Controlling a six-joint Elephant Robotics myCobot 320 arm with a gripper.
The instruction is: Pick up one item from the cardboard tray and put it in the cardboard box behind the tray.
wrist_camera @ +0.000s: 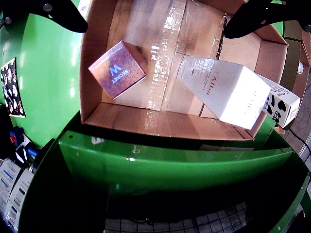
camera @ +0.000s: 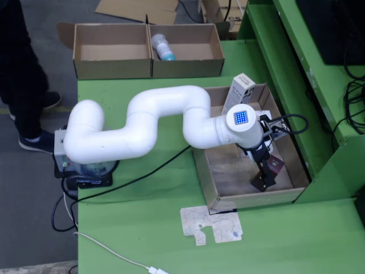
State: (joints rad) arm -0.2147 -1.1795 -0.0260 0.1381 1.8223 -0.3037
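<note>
The cardboard tray (camera: 251, 200) lies on the green table, right of the arm. My gripper (camera: 263, 171) hangs inside it, near its right wall. A small maroon box (camera: 276, 165) sits right beside the fingers. In the wrist view the two black fingers (wrist_camera: 63, 12) stand wide apart at the top corners, with nothing between them; the gripper (wrist_camera: 155, 29) is open. The maroon box (wrist_camera: 117, 69) lies tilted on the tray floor at the left. A tall white box (wrist_camera: 223, 90) leans at the right, with a cow-patterned box (wrist_camera: 282, 104) behind it. The two-compartment cardboard box (camera: 148, 63) stands at the far table edge.
A bottle (camera: 162, 47) lies in the far box's right compartment. A tall white box (camera: 238, 94) stands at the tray's back wall. A flat card piece (camera: 211, 225) lies in front of the tray. A green raised frame (camera: 319, 103) borders the right. A person (camera: 17, 74) stands left.
</note>
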